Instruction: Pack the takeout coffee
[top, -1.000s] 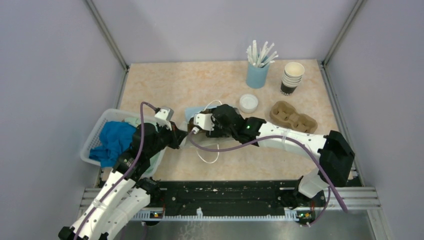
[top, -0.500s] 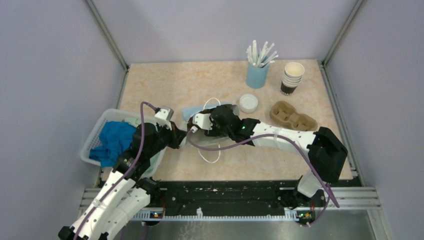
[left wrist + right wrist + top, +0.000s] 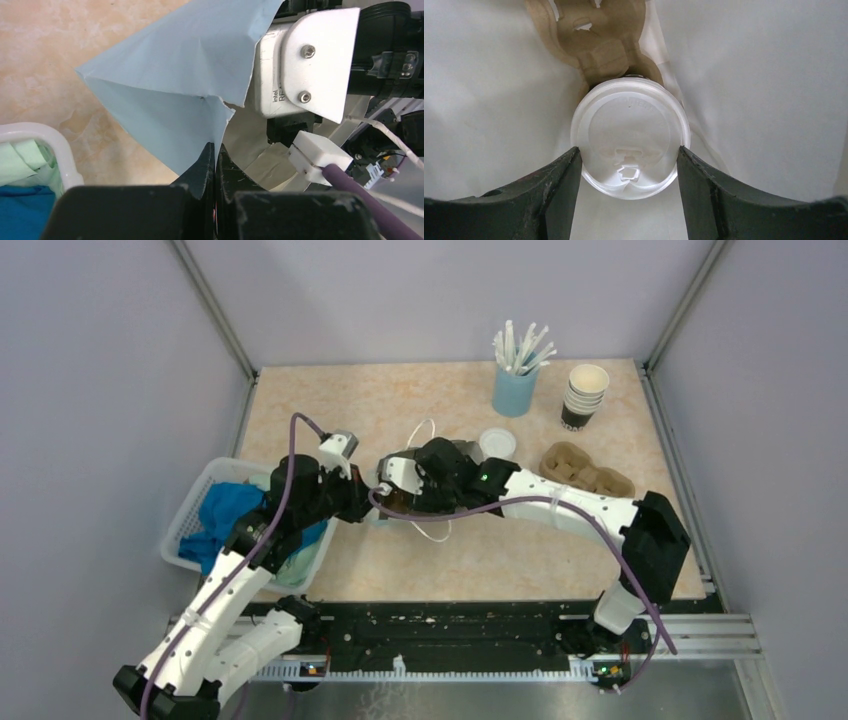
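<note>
A beige, marble-patterned worktop (image 3: 330, 405) is enclosed on three sides by plain, pale lilac-grey panels (image 3: 430, 290). At its two far corners, slanted metal posts (image 3: 213, 310) are seen where the panels meet. Along the near edge a black plate (image 3: 460, 625) is set against aluminium rails (image 3: 735, 630). The whole is lit softly and evenly.
</note>
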Controlling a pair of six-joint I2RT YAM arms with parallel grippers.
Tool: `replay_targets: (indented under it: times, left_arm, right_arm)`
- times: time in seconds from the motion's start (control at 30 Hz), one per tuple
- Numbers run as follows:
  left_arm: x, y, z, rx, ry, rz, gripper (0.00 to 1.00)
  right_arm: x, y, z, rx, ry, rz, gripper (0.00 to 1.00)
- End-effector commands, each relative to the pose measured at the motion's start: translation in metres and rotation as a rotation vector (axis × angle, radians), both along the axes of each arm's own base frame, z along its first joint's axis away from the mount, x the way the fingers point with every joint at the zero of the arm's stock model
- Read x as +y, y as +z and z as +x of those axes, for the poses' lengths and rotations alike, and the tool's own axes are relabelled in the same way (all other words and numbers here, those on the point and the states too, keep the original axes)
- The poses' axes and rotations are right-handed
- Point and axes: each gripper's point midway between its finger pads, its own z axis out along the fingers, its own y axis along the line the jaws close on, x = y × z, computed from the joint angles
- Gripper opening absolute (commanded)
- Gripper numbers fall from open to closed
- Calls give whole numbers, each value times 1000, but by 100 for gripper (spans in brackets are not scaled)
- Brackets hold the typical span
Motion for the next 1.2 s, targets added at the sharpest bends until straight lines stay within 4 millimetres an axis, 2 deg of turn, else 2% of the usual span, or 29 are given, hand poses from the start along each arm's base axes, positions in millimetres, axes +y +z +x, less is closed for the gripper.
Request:
replay_targets:
  times: [0.0, 0.2, 0.3, 0.43, 0.6, 0.77, 0.97, 1.17]
  left_arm:
    - [-12, 23, -9, 20, -60, -53, 0]
    - [-13, 34, -12, 51, -53, -69, 0]
    - [-10, 42, -11, 60, -29, -68, 0]
    - [-5, 42, -5, 89, 26, -49, 0]
    - [4, 34, 8, 140, 113, 9, 0]
    - [15, 36, 21, 144, 196, 60, 2]
    - [14, 55, 36, 118, 225, 67, 15]
    - [21, 63, 41, 96, 260, 86, 27]
  right_arm:
    - [-4, -8, -28, 189, 5, -7, 64]
    - [-16, -20, -60, 367, -46, -13, 64]
    - [-16, -21, -77, 458, -46, 2, 64]
    - [-19, -28, -93, 564, -63, -32, 64]
    - [-20, -44, -97, 613, -101, -65, 64]
    - [-19, -64, -102, 657, -113, -86, 64]
    - [-20, -88, -100, 673, -130, -138, 63]
    - [-25, -109, -100, 681, -130, -185, 63]
